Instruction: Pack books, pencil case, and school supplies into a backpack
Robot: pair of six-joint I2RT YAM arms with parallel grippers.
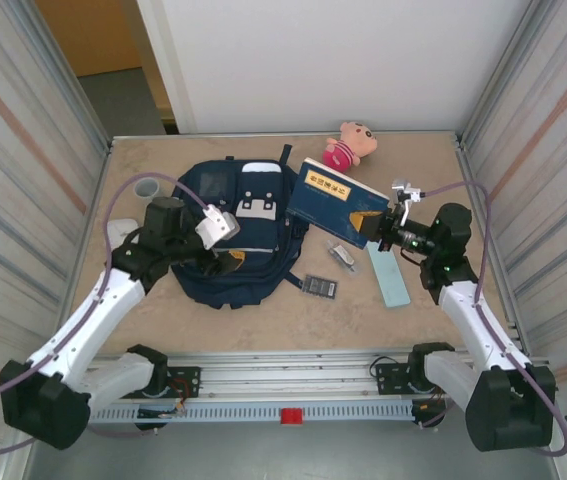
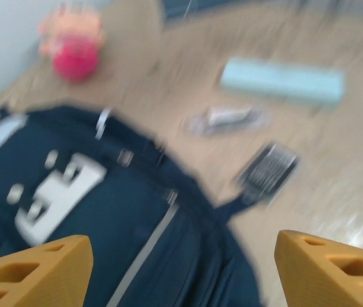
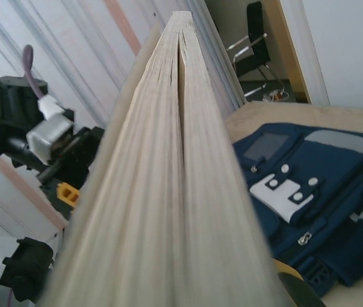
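Clamping the thin dark navy booklet [image 1: 335,198] aloft beside the large navy fabric backpack [image 1: 225,215], the right gripper [image 1: 387,230] holds tight, the left gripper [image 2: 181,272] gapes above the pack, and the flat pale teal pencil case [image 1: 390,275] and small dark calculator [image 1: 321,285] lie unpacked.

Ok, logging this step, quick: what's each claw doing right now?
Left claw: open, holding nothing.
Right claw: closed on the book.

Gold lettering [image 1: 325,184] on book [image 1: 351,208] cover: too small, unreadable.
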